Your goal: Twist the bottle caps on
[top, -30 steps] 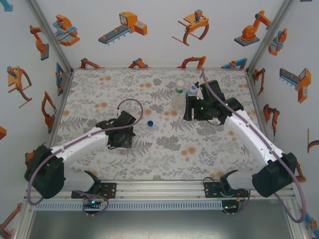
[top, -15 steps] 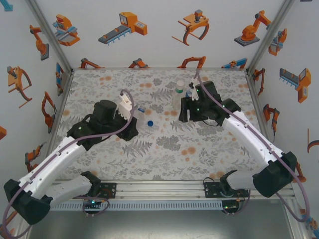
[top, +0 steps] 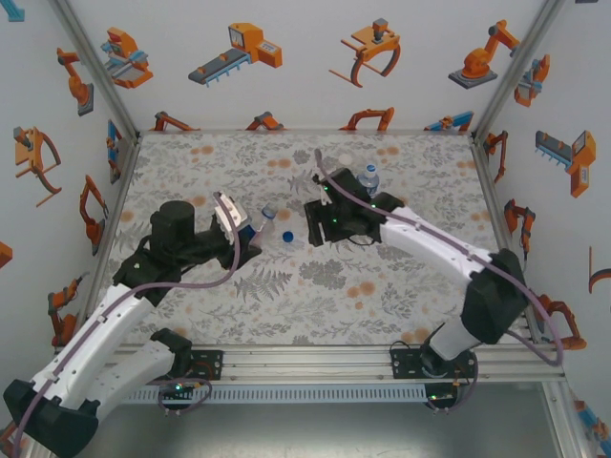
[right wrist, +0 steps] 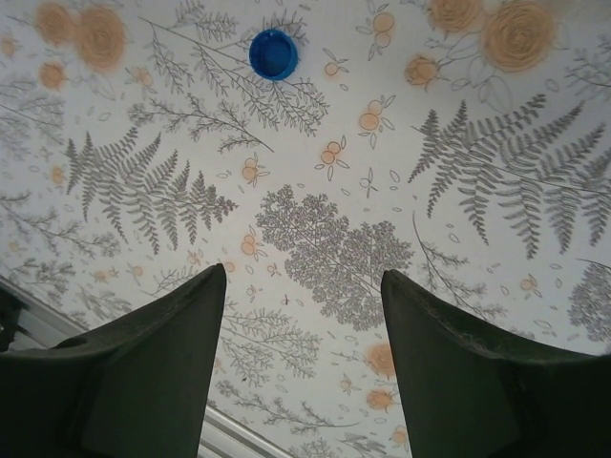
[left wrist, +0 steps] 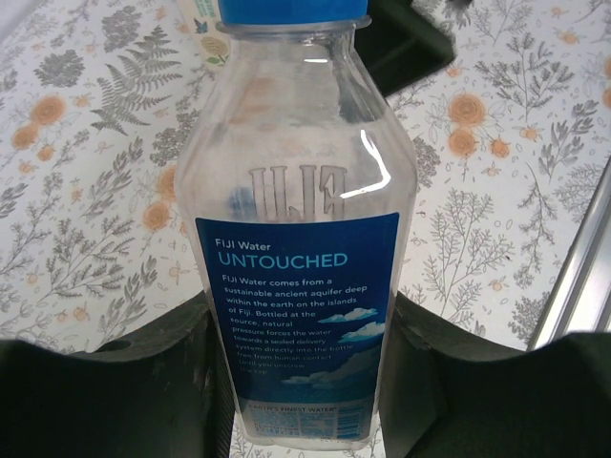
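My left gripper (left wrist: 301,320) is shut on a slim clear bottle (left wrist: 301,219) with a blue label, gripping it near its base. In the top view this bottle (top: 266,218) is tilted, its neck pointing at the table's middle, in the left gripper (top: 250,235). A loose blue cap (top: 287,237) lies on the table just right of the bottle's neck. My right gripper (top: 311,223) hovers close to the cap's right, open and empty. In the right wrist view the blue cap (right wrist: 274,53) lies ahead of the open right gripper (right wrist: 302,275), well beyond the fingertips.
A second bottle (top: 370,178) with a blue top stands upright at the back, behind the right arm. The floral table (top: 315,296) is walled on three sides, with a metal rail (top: 305,358) along the near edge.
The left arm has lifted the bottle and brought it toward the blue cap. The right arm has swung left from the back bottles to beside the cap, its jaws narrowing a little.
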